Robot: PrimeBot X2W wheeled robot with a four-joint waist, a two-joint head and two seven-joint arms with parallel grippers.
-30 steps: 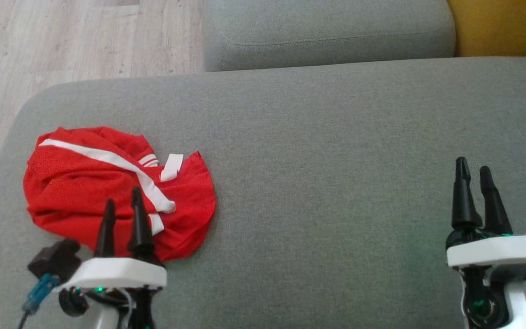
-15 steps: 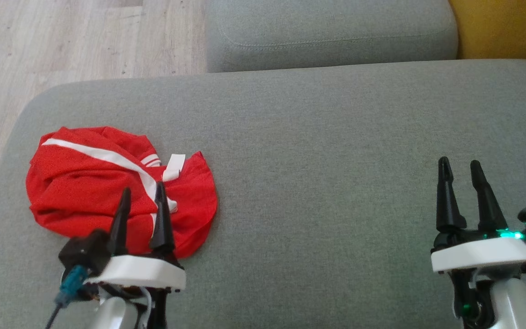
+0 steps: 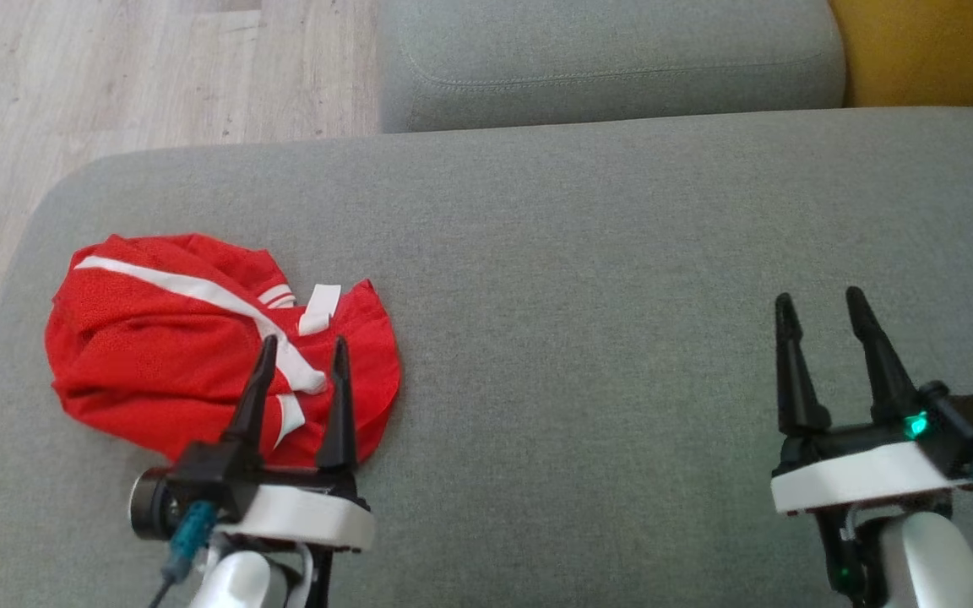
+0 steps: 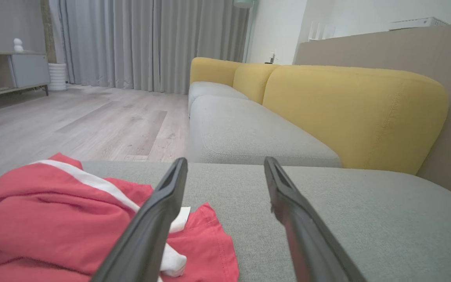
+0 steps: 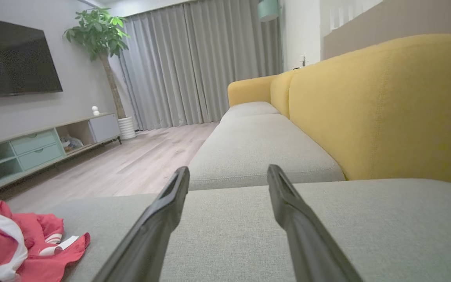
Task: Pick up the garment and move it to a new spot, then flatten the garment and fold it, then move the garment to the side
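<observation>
The left gripper (image 3: 304,340) had shifted right, jaws wide and empty, at the near edge of the crumpled red white-striped fabric garment (image 3: 140,355), which lay mostly ahead-left of them. The right gripper (image 3: 818,295), equally spread and empty, stood well apart.

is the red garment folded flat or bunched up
Bunched up: the red garment lies in a rumpled heap on the grey sofa seat, its white stripe bending across loose wrinkles.
</observation>
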